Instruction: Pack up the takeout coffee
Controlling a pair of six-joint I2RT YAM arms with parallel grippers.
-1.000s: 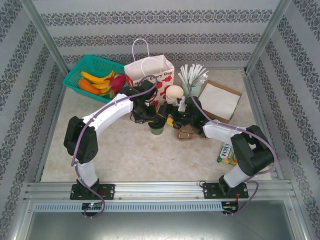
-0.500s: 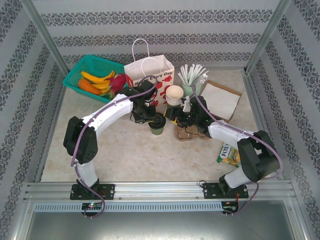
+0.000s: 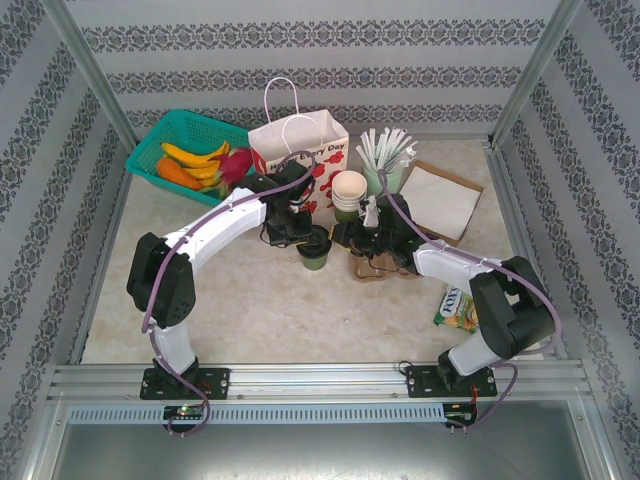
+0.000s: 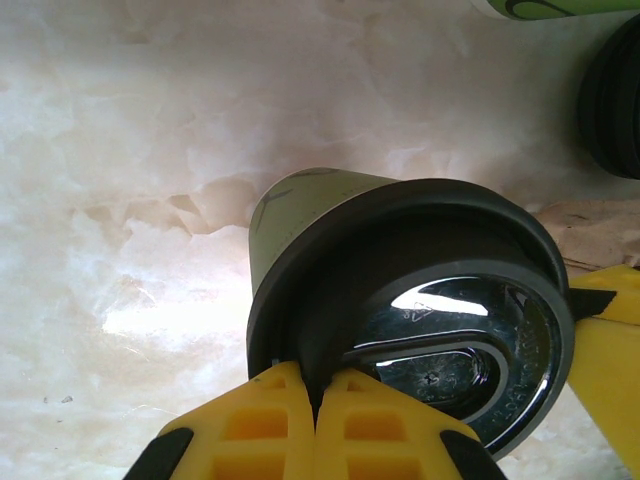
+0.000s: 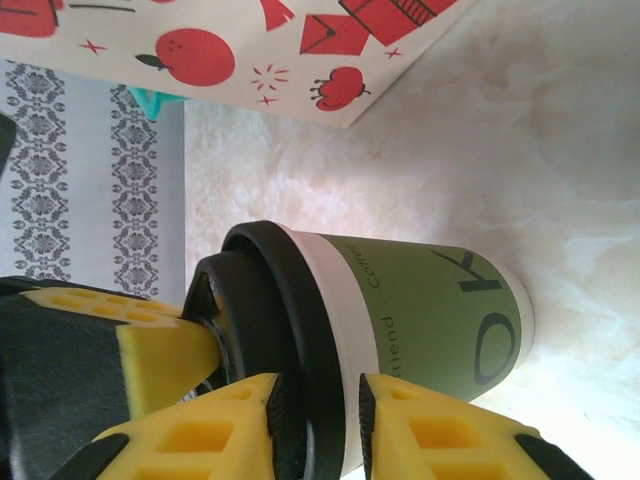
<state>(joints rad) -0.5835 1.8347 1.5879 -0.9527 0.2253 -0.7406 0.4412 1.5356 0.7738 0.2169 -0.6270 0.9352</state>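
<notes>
Right gripper (image 5: 318, 400) has drawn back a little toward 3 o'clock and narrowed onto the glossy black plastic lid (image 4: 440, 300) of the tapered dark green paper cup (image 5: 430, 300). Left gripper (image 4: 318, 385) pinches the same rim, fingers pressed together. Cup stands mid-table; the brown moulded-pulp carrier (image 3: 378, 266) at its 3 o'clock is unfilled, so packing is judged not begun.

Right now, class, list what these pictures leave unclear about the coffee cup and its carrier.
Carrier tray: top view, right arm covers part.
Cup base: left wrist view, hidden under its lid.
Lettering: right wrist view, wraps out of sight.
Right tool: right wrist view, pad contact hidden by lid rim.
</notes>
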